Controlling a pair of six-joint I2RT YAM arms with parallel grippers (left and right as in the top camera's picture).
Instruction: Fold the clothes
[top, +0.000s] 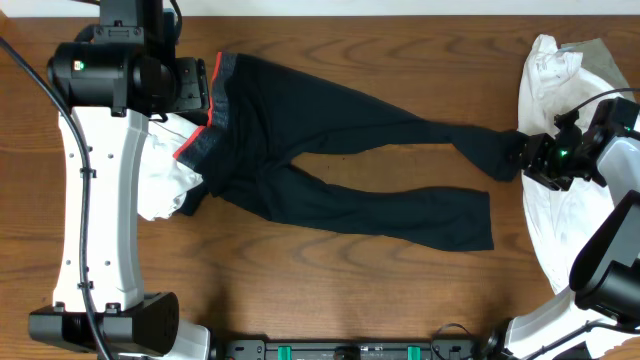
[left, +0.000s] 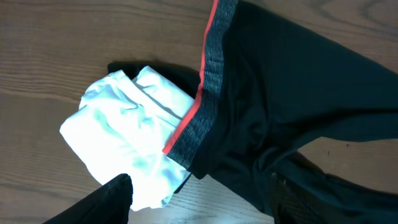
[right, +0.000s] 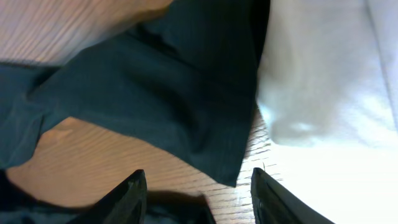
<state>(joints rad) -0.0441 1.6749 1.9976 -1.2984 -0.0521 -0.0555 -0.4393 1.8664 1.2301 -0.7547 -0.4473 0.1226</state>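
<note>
Dark leggings (top: 330, 150) with a grey and red waistband (top: 205, 125) lie spread across the table, legs pointing right. The waistband also shows in the left wrist view (left: 205, 99). A folded white garment (top: 165, 180) lies under the waistband end and shows in the left wrist view (left: 118, 140). My left gripper (left: 199, 193) is open above the waistband and the white garment. My right gripper (right: 198, 186) is open, hovering over the upper leg's cuff (right: 186, 106) at the right; it shows in the overhead view (top: 535, 160).
A crumpled white garment (top: 555, 130) lies at the table's right edge, beside the leg cuff and under the right arm; it shows in the right wrist view (right: 329, 81). Bare wood table (top: 330, 290) lies in front of the leggings.
</note>
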